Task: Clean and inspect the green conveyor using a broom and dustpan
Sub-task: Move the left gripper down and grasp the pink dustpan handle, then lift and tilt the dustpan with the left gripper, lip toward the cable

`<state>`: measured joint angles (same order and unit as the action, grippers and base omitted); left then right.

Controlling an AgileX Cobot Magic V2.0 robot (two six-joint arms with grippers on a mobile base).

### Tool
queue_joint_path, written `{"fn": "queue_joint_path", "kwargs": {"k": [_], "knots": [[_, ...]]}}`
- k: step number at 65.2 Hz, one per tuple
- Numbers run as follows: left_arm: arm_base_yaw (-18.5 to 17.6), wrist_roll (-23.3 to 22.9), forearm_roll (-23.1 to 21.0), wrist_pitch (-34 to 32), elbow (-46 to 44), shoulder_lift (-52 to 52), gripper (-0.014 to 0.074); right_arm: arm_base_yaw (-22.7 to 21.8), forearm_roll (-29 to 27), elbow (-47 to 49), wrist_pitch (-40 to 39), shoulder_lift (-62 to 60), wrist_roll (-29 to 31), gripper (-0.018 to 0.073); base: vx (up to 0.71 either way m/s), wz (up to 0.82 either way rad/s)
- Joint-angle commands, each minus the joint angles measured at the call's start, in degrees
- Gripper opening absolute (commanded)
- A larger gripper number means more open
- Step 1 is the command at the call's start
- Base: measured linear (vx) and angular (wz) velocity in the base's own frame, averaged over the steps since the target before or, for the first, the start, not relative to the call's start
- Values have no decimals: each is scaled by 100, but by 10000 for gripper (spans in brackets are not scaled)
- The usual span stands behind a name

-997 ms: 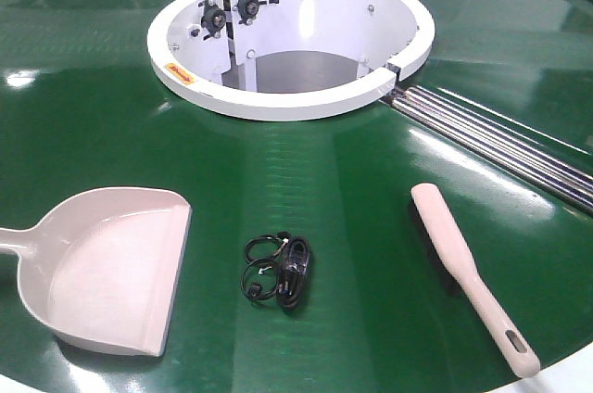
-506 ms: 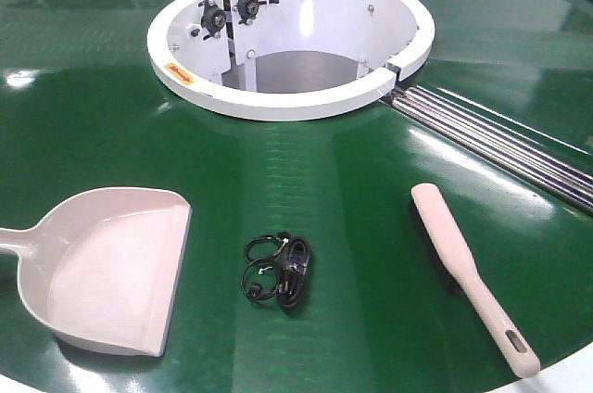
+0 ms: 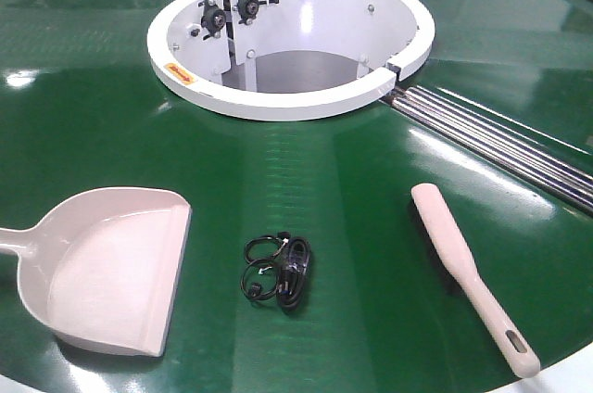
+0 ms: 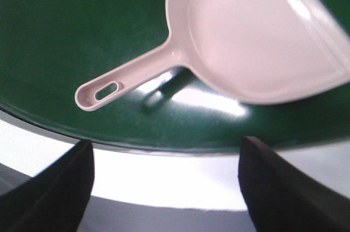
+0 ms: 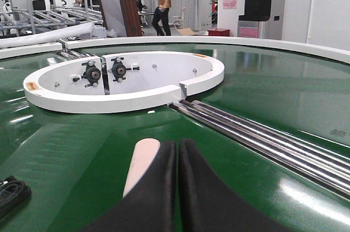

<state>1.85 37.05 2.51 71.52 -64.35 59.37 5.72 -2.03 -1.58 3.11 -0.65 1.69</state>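
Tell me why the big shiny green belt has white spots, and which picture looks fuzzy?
Front-facing view: light glares white off the glossy dark-green conveyor belt, otherwise a sharp picture. Left wrist view: the wide beige plastic dustpan is blurred and washed out. Right wrist view: the black right gripper looks soft up close.

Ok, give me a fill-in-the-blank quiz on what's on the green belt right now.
1. The black cable bundle lies between the dustpan and the ____.
2. On the right gripper the jaws are ____.
3. On the left gripper the jaws are ____.
Missing words: broom; shut; open.
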Motion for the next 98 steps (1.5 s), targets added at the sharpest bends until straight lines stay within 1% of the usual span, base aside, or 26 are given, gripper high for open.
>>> {"fn": "queue_joint_path", "kwargs": {"k": [1, 8, 10, 13, 21, 24, 29, 36, 42, 47, 51, 57, 61, 72, 78, 89, 98], "knots": [[8, 598, 186, -315, -192, 221, 504, -28, 53, -22, -413, -61, 26, -8, 0, 0], [8, 689, 533, -701, -192, 512, 477, -28, 53, -22, -413, -61, 26, -8, 0, 0], [8, 780, 547, -802, -192, 568, 469, -28, 53, -22, -413, -61, 26, -8, 0, 0], [8, 1027, 539, -945, -192, 670, 456, -28, 53, -22, -413, -61, 26, -8, 0, 0], [8, 2146, 504, -880, -208, 932, 433, -28, 53, -22, -413, -66, 29, -8, 0, 0], [8, 2312, 504, -874, -208, 1088, 433, -28, 53, -22, -413, -66, 29, -8, 0, 0], [8, 2326, 566, -869, -208, 1395, 434, -28, 53, -22, -413, -66, 29, -8, 0, 0], [8, 2354, 830, -870, -208, 1787, 452, -28, 53, -22, -413, -66, 29, -8, 0, 0], [8, 2390, 1127, -770, -213, 2041, 492, -28, 53, -22, -413, -66, 29, -8, 0, 0], [8, 2445, 1271, -718, -213, 2174, 532, -28, 53, -22, -413, -66, 29, -8, 0, 0], [8, 2511, 1264, -782, -213, 2254, 561, -28, 53, -22, -413, -66, 29, -8, 0, 0], [8, 2861, 1124, -831, -220, 2419, 588, -28, 53, -22, -413, -66, 29, -8, 0, 0], [-14, 3138, 1113, -869, -220, 2503, 588, -28, 53, -22, -413, -66, 29, -8, 0, 0], [-140, 3496, 1121, -1002, -299, 2650, 588, -44, 53, -22, -413, -66, 29, -8, 0, 0], [-166, 3520, 1106, -1153, -403, 2733, 588, -44, 53, -22, -413, -66, 29, -8, 0, 0], [-265, 3520, 1065, -1191, -485, 2962, 588, -44, 53, -22, -413, -66, 29, -8, 0, 0], [-266, 3556, 1067, -1212, -480, 3080, 588, -44, 53, -22, -413, -66, 29, -8, 0, 0]]}}
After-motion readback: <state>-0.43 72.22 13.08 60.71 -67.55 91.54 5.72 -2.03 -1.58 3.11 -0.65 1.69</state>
